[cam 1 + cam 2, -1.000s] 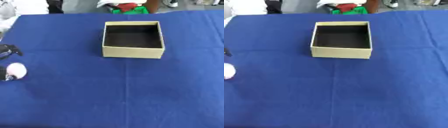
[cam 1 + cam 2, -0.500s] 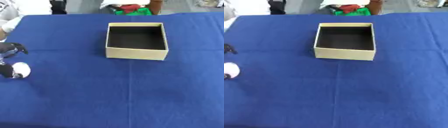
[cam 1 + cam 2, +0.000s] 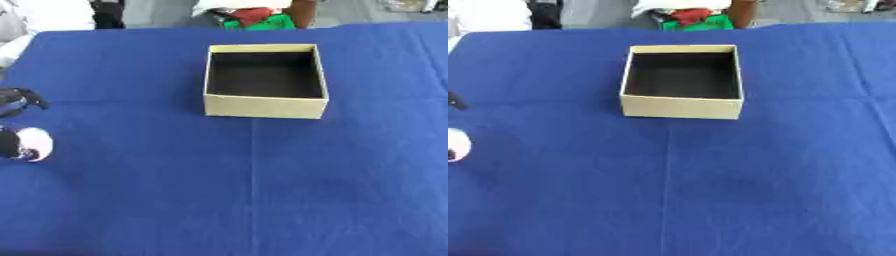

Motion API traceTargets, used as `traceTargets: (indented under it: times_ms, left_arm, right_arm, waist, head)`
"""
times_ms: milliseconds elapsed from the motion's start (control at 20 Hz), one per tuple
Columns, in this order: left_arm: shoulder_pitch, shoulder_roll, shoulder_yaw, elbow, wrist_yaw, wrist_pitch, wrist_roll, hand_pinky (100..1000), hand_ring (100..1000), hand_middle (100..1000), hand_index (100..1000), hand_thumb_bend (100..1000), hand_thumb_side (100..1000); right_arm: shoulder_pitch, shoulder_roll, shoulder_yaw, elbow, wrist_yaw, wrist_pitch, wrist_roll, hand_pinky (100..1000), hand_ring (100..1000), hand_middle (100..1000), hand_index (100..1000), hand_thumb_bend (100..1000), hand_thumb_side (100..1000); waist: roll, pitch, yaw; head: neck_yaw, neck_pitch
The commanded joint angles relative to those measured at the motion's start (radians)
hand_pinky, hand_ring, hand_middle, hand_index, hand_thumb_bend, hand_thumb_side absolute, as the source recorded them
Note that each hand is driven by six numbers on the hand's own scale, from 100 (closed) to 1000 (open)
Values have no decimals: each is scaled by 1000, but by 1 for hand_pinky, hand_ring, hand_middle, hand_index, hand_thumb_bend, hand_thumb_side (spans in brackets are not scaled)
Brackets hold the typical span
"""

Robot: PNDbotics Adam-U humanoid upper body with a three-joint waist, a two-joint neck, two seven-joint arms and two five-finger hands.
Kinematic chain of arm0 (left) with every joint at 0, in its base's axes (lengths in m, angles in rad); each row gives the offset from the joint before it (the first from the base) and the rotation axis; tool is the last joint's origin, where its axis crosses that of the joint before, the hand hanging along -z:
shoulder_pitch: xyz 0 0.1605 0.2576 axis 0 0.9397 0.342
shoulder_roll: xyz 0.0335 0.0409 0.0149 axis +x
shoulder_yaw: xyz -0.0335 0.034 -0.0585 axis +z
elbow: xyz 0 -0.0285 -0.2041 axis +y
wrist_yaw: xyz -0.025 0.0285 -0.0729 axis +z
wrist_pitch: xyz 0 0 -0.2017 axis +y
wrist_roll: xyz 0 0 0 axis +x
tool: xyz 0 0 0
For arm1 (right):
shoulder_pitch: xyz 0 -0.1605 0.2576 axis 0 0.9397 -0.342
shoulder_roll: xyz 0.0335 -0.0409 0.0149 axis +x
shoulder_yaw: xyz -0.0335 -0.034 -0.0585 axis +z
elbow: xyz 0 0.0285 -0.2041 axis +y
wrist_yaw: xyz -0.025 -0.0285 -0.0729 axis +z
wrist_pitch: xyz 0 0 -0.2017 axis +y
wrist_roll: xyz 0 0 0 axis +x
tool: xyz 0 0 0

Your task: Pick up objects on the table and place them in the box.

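Desk (image 3: 262, 200) draped in creased blue cloth, open tan box (image 3: 265, 80) upper centre, left hand (image 3: 13, 102) at left edge, grip unclear, white round object (image 3: 33, 144) beside it.

A big bench (image 3: 262, 200) fills almost the whole view. A dark blue cloth (image 3: 798, 175) covers it, with faint fold lines running across and down. Past the far edge of the bench there is a bit of grey floor (image 3: 162, 12). A red and green thing (image 3: 262, 17) sits there, just behind the bench edge, with something white (image 3: 52, 12) further left along that edge.
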Motion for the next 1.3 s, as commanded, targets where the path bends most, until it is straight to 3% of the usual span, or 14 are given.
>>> traceTargets:
  times_ms: [50,200,450,600,750,1300]
  left_arm:
    - [-21,18,-3,28,15,-9,-12,849,872,911,888,550,100]
    - [-32,9,-15,53,29,-22,-27,816,845,864,847,517,100]
    - [-30,8,-12,46,36,-30,-5,543,601,607,644,392,100]
    - [-25,7,-13,46,43,-30,14,471,533,537,575,352,100]
    - [-22,6,-11,47,49,-24,43,296,416,434,468,354,100]
    - [-64,43,15,-43,42,-16,92,285,421,443,470,353,100]
  right_arm:
    - [-10,-18,-4,-15,-5,0,0,762,735,745,852,240,1000]
    - [-13,-17,-4,-15,-6,-1,-2,762,735,746,851,240,1000]
    - [-12,-17,-5,-15,-6,0,-5,763,736,746,851,241,1000]
    - [-12,-14,-6,-15,-6,0,-7,763,736,745,852,240,1000]
    - [-9,-14,-8,-15,-6,1,-10,763,736,745,852,240,1000]
    - [-6,-18,-9,-15,-4,3,-13,763,736,745,852,239,1000]
  waist:
    - [0,-12,-3]
    - [0,-10,-6]
    - [2,-8,-6]
    - [2,-9,-6]
    - [1,-9,-7]
    - [4,-13,-4]
  head:
    - [-3,-2]
    - [-3,-3]
    - [-9,-3]
    - [-8,-5]
    - [-9,-5]
    - [-19,-7]
